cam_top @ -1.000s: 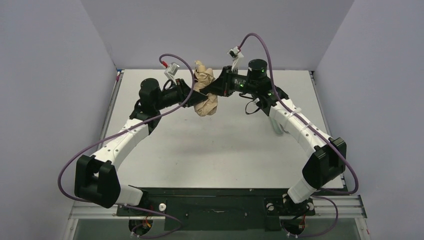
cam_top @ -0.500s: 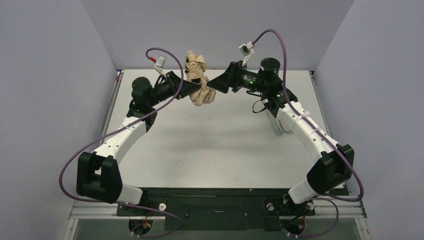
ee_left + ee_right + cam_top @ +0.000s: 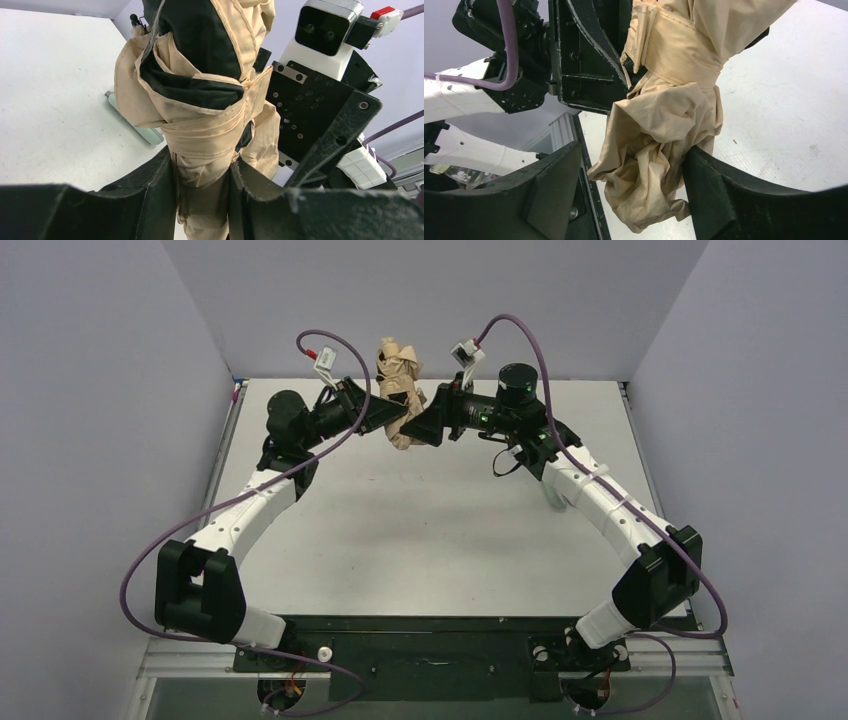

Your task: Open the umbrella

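Note:
The umbrella [image 3: 400, 380] is a folded peach-tan bundle with black lining, strapped round its middle and held upright above the far middle of the table. My left gripper [image 3: 202, 167] is shut on its lower part, just below the strap [image 3: 205, 135]. My right gripper [image 3: 634, 155] stands open round the loose crumpled fabric [image 3: 659, 150] at the bottom end. Its right finger [image 3: 724, 185] touches the cloth, while its left finger [image 3: 549, 175] stands apart from it. From above, the two grippers meet nose to nose at the bundle [image 3: 405, 425]. No shaft or handle shows.
A pale mint-green pouch [image 3: 135, 125] lies on the white table [image 3: 420, 530], partly under the right forearm [image 3: 556, 498]. Purple cables [image 3: 340, 350] arch above both wrists. Grey walls close in the back and both sides.
The left arm has lifted the umbrella more upright. The right gripper let go of it, drew back to the right, then came in again, open round the lower fabric.

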